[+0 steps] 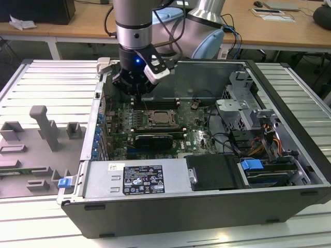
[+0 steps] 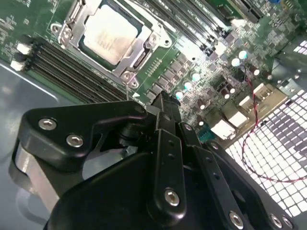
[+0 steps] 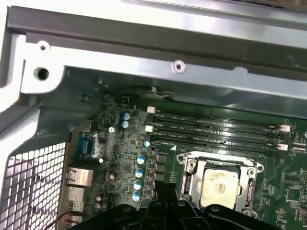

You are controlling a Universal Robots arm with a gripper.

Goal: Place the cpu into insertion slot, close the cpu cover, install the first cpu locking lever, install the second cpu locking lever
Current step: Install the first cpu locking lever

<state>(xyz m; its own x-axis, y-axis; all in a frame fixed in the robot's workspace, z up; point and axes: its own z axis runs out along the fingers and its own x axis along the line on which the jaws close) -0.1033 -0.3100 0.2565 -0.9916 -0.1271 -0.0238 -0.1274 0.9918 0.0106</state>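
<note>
The cpu point(image 2: 108, 33) lies flat in its socket on the green motherboard, pale silver-tan face up. The cpu cover point(image 2: 141, 53), a silvery frame, is down around it. In the exterior view the socket with the cpu point(image 1: 161, 118) is at the board's middle. My gripper point(image 1: 138, 98) hangs just over the board, beside the socket toward the exterior view's left and back, touching nothing I can see. Its black fingers come together at a narrow tip point(image 2: 161, 99) with nothing held. The cpu point(image 3: 218, 184) and cover point(image 3: 191, 167) also appear in the first wrist view, past the gripper point(image 3: 163, 191).
The open computer case point(image 1: 289, 155) walls in the board. Memory slots point(image 3: 216, 127) run behind the socket. A long black card point(image 1: 152, 139) lies in front of it. Drive cage and cables point(image 1: 248, 119) fill the right. A grey fixture tray point(image 1: 41, 144) sits outside, left.
</note>
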